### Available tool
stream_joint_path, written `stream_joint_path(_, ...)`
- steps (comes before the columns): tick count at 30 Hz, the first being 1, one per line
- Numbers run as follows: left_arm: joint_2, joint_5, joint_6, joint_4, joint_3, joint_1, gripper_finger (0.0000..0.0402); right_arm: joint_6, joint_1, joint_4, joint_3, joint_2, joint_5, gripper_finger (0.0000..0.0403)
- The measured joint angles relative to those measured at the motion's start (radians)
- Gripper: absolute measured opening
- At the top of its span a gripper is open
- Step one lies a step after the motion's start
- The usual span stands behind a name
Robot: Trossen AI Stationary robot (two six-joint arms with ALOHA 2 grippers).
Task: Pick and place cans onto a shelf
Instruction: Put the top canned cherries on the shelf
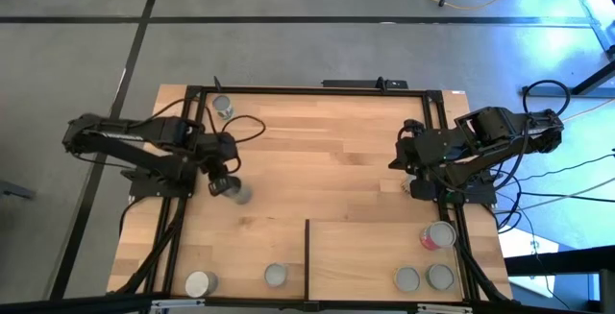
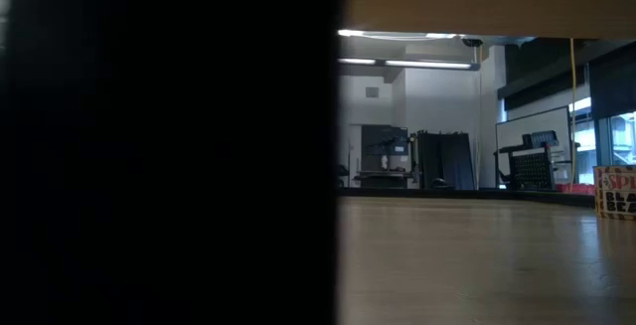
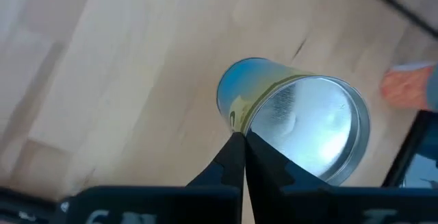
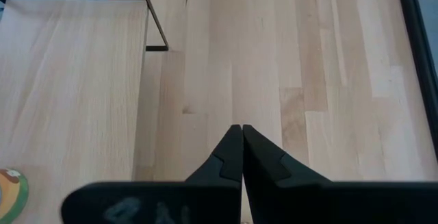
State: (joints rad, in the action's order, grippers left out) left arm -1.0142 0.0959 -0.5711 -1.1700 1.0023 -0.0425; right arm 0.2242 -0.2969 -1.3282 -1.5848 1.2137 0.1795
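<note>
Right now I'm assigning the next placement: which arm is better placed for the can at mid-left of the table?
Left. Its end effector holds that can by the rim, fingers shut. The right end effector waits across the table near the shelf.

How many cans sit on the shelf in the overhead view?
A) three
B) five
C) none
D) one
A: on the shelf sit one can with a red-pink side and two grey-topped cans; the other cans lie outside its black strip.
</note>
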Motion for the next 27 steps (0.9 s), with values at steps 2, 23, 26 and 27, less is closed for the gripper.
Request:
stream_joint_path(2, -0.04, -0.001, 0.019, 0.0, 0.07, 0.0, 0.0, -0.002, 0.0, 0.0, 0.0, 0.0, 0.001, 0.0005)
stream_joint_path(23, -0.488, -0.058, 0.265, -0.238, 0.869, -0.066, 0.0, -0.021, 0.0, 0.0, 0.0, 0.0, 0.003, 0.0005)
stream_joint_path(26, -0.538, -0.061, 0.291, -0.236, 0.954, -0.065, 0.0, -0.021, 0.0, 0.0, 0.0, 0.0, 0.003, 0.0005)
stream_joint_path(27, -0.556, -0.061, 0.302, -0.237, 0.979, -0.065, 0.0, -0.021, 0.0, 0.0, 0.0, 0.0, 0.003, 0.0005)
